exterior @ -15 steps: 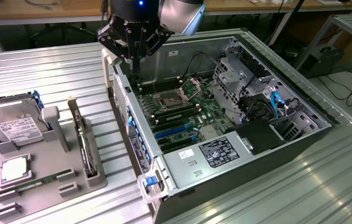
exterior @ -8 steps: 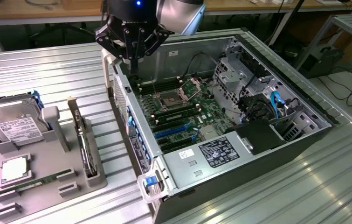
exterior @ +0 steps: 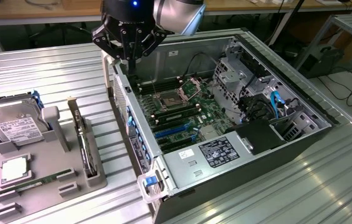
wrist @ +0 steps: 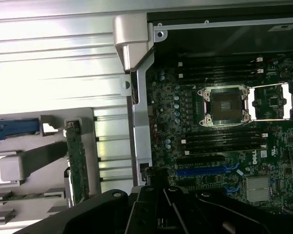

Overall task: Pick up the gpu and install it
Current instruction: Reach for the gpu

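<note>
Jaws, closed on nothing, hover over the open computer case's (exterior: 238, 186) rear wall. The gpu (exterior: 84, 140) stands on edge in the grey tray (exterior: 54, 161), well apart toward the exterior view's left. A good grasp means opening squarely over its top edge.

we see bare tabletop (exterior: 45, 70) open at the exterior view's left, a narrow free strip between holder tray (exterior: 48, 158) and computer case (exterior: 135, 126), our hand (exterior: 129, 59) above that case wall, motherboard (exterior: 176, 109) reachable from above, hemmed by drive cage (exterior: 244, 77) and power supply (exterior: 219, 151), gpu (exterior: 84, 140) upright in the tray, open overhead
</note>
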Tool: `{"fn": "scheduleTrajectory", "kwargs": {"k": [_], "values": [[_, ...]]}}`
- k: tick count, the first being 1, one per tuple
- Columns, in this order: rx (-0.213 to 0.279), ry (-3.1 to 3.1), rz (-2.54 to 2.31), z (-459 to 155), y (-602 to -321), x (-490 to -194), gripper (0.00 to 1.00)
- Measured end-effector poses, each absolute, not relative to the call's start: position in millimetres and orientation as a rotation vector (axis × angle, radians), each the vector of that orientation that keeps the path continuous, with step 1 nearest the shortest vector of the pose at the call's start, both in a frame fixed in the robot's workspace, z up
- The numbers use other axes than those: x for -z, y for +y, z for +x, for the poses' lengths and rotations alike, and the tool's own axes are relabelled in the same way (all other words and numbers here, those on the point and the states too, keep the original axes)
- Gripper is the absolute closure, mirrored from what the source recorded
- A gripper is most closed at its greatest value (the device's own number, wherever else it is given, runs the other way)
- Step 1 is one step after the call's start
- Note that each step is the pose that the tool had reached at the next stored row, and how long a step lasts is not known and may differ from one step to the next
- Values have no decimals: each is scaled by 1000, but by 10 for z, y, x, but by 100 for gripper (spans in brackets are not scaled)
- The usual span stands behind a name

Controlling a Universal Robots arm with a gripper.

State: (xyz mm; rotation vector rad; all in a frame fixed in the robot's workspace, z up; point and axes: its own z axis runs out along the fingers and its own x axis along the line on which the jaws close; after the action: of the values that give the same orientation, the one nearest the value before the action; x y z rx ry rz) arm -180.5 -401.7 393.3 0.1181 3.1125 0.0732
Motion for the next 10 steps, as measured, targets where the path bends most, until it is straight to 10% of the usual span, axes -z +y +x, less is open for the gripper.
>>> {"fn": "scheduleTrajectory", "kwargs": {"k": [10], "values": [[-74,3112,118,-1874,-4024,-3933,89]]}}
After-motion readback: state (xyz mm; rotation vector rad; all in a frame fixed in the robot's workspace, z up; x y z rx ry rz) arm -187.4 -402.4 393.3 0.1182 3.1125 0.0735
